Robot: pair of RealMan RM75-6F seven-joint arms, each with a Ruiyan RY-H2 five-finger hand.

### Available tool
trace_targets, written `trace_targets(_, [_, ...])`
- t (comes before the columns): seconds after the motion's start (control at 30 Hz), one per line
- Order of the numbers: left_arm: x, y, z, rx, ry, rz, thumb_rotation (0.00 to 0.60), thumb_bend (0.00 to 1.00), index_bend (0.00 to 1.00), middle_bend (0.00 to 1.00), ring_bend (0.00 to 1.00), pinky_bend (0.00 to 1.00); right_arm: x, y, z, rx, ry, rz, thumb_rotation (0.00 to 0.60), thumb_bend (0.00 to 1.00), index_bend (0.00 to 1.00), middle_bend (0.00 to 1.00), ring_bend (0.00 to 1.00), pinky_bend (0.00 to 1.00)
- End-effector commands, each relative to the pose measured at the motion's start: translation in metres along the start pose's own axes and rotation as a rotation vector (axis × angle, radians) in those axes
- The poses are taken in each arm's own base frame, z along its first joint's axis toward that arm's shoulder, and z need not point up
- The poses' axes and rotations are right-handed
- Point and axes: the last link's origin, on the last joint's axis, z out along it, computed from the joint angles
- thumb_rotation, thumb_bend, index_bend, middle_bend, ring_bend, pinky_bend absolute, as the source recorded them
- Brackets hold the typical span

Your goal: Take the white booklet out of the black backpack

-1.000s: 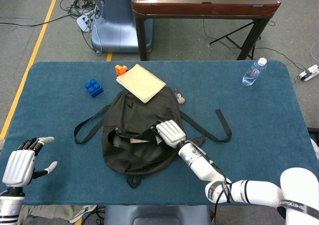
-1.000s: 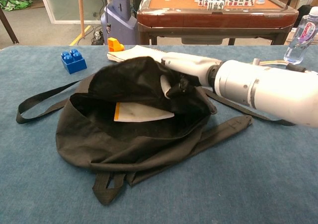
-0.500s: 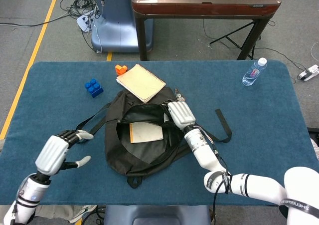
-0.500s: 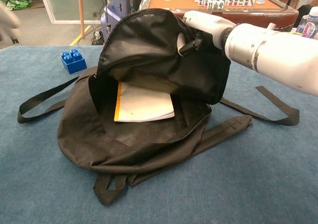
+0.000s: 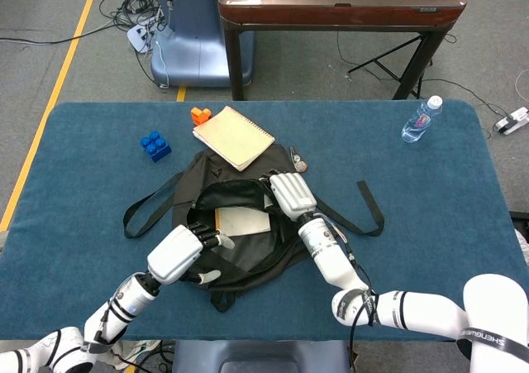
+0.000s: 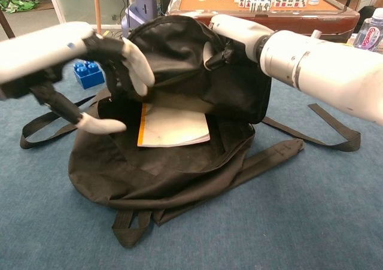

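The black backpack (image 5: 235,236) slumps soft and limp mid-worktop (image 5: 430,216); its flap is held up at two o'clock by the right hand (image 5: 291,194), fingers clamped on the cloth. The white booklet (image 6: 173,125) lies flat inside: light, thin, probably bendy, best pinched at its near free edge. The left hand (image 5: 178,253) hovers at eight o'clock, fingers spread, empty.

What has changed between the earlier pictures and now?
The left hand came from the table's near-left edge to the black backpack's opening, fingers spread, holding nothing. The right hand lifted the flap, exposing the white booklet, and still holds it up. The booklet stays inside; the notebook, blue block and bottle did not move.
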Motion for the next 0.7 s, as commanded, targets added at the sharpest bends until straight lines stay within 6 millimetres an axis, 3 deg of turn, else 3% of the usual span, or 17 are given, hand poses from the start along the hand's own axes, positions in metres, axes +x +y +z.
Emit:
trace_targets(0.03, [-0.019,-0.007,0.018,0.014,-0.040,0.074,0.600,0.22,0.46,0.42,0.40,0.43,-0.002,0.001,-0.003,0.002,-0.005,-0.003,0.600,0.85,0.61,0.42,0.26,0.32])
trace_targets(0.47, [-0.061,-0.039,0.050,0.204,-0.088,0.216,0.600,0.21,0.41,0.42,0.39,0.43,-0.002,0.015,-0.009,-0.015,-0.013,-0.023,0.600,0.85,0.61,0.42,0.26,0.32])
trace_targets(0.7, [-0.070,-0.048,0.057,0.255,-0.108,0.260,0.600,0.21,0.38,0.42,0.38,0.43,0.005,0.022,0.007,-0.074,-0.013,0.038,0.600,0.85,0.61,0.42,0.26,0.32])
